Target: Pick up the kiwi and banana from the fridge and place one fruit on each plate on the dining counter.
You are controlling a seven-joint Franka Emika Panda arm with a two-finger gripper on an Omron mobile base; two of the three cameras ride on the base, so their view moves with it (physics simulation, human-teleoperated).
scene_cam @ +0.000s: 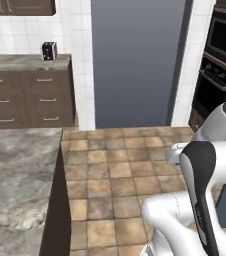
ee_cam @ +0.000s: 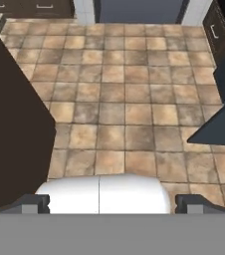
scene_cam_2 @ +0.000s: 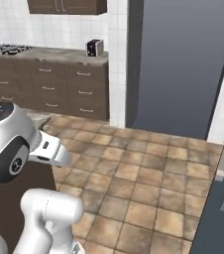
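The fridge (scene_cam: 135, 60) stands open to the right of the tiled floor (scene_cam: 115, 170), mostly cut off, so whatever sits on its shelves is hidden. The marbled bench (scene_cam: 15, 180) runs along the left, partly out of frame. The claw (ee_cam: 112, 201) hangs over the tiles, fingertips (ee_cam: 32, 203) spread wide, apparently empty.

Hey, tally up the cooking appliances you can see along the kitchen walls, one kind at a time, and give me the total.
Toaster: 1
Black wall oven: 1
Stovetop: 1
Microwave: 1
Total: 4
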